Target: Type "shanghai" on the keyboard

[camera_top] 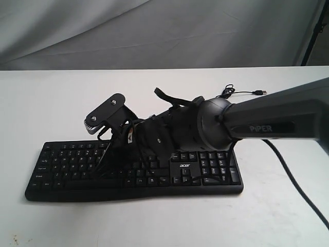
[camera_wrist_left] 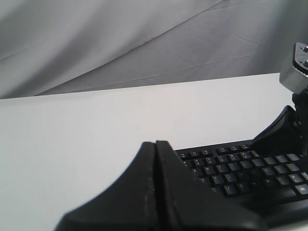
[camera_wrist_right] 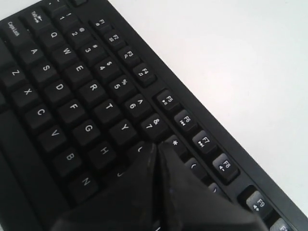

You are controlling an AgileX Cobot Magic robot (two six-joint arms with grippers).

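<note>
White table [camera_top: 51,103] with a wrinkly grey cloth [camera_top: 154,31] hanging behind it, nothing fancy. Keyboard [camera_top: 77,164] lies flat toward the near side of the table, long edge running across the exterior view, number pad on the right. Its cable [camera_top: 241,92] loops off behind it and the plug lies loose on the table, well short of the back edge.

Right hand [camera_wrist_right: 156,147] reaches in from the right, across the number pad and over the letter keys. Fingers are clenched together with nothing between them, and the tip sits right beside the 8 key, just past Y and 7. Can't tell if it's actually touching a key or just hovering.

Left hand [camera_wrist_left: 155,144] is clenched too and holds nothing. The keyboard's function row and number row show just beyond its tips, and I can't spot it in the exterior view.

Room-wise: wide bare strip of table behind the keyboard, plus bare table at both ends and in front. The right arm [camera_top: 267,121] covers the keyboard's middle.
</note>
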